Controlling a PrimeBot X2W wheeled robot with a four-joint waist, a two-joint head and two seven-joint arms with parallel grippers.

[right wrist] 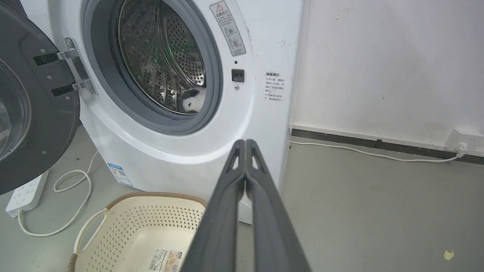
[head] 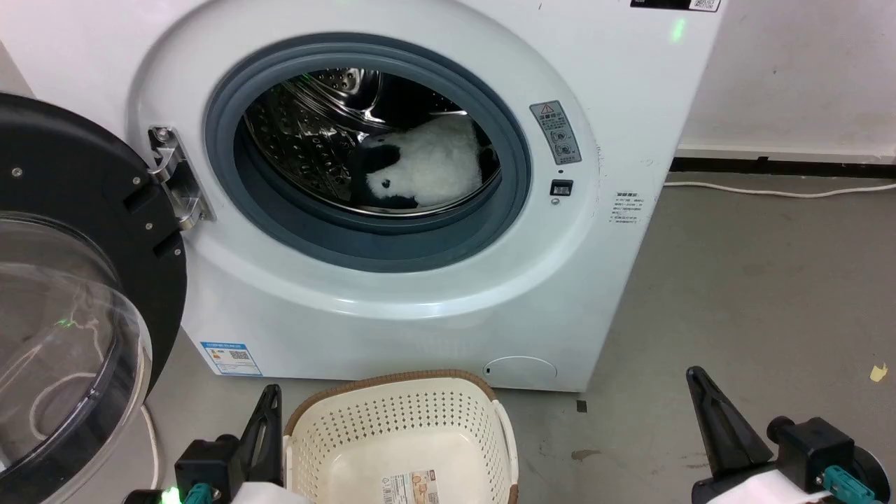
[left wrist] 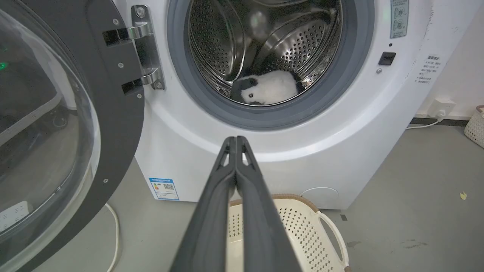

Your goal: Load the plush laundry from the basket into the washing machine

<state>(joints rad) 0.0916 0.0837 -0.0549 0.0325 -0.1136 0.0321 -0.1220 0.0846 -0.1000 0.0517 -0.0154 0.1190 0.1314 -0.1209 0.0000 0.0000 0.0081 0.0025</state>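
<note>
Plush (head: 427,168) is lying crosswise in the drum (head: 301,133), far beyond left end effector (left wrist: 236,139) and right end effector (right wrist: 245,142), both sitting closed, empty.

Left end effector (left wrist: 235,138) and right end effector (right wrist: 245,141) are both fully closed.

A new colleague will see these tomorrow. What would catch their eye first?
First the white washing machine, its door swung open at the left, with a black-and-white plush toy lying in the shiny drum. Before it on the floor stands a cream basket, the left gripper and right gripper both shut.
</note>
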